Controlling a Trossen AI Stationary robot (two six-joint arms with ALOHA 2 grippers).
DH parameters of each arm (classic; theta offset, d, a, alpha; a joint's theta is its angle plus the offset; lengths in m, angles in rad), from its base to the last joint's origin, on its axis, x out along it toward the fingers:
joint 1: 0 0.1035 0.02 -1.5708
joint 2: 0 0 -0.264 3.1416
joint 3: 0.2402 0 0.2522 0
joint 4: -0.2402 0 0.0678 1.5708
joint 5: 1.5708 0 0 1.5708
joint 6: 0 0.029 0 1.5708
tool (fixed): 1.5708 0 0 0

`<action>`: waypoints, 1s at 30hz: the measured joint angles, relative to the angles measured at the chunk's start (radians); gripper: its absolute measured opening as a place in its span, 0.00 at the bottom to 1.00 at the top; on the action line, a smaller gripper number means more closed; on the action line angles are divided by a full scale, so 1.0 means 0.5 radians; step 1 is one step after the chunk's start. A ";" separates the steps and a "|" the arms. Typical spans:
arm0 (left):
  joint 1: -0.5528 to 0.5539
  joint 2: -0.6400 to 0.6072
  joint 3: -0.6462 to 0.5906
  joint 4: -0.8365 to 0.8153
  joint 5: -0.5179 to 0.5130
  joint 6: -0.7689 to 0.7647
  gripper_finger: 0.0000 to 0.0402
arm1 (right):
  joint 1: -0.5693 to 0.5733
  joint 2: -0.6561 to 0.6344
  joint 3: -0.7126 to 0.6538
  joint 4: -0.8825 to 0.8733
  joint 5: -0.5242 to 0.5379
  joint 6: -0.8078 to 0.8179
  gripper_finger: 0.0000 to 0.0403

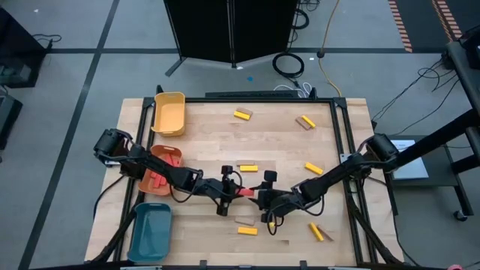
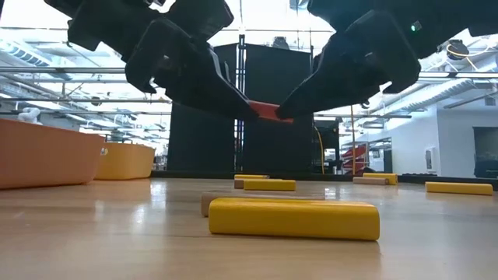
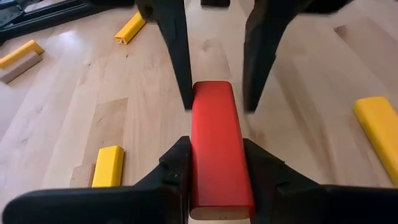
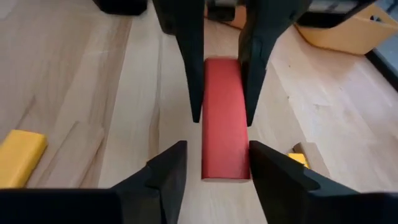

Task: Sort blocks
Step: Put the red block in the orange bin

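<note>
Smooth red block, rounded rectangular bar, held above wooden table centre, my left gripper clamped on one end, my right gripper fingers spread beside other end, arms converging.

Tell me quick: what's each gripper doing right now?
Left gripper: closed on the red block, held above the table.
Right gripper: open, fingers on either side of the same block's other end.
</note>
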 joint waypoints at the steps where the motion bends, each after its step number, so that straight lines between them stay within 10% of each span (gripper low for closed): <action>1: 0.000 -0.001 0.000 -0.029 -0.026 -0.001 0.22 | 0.000 -0.016 0.000 0.001 0.001 -0.007 0.43; 10: -0.009 -0.347 0.161 -1.201 -0.278 -0.381 0.22 | -0.008 -0.207 0.001 -0.189 0.003 -0.065 0.51; 21: -0.102 -0.923 0.286 -3.047 -0.306 -2.155 0.23 | -0.032 -0.179 0.001 -0.284 -0.013 -0.083 0.51; 30: -0.154 -1.014 0.285 -3.490 -0.014 -2.883 0.23 | -0.092 -0.178 0.001 -0.272 -0.013 -0.118 0.51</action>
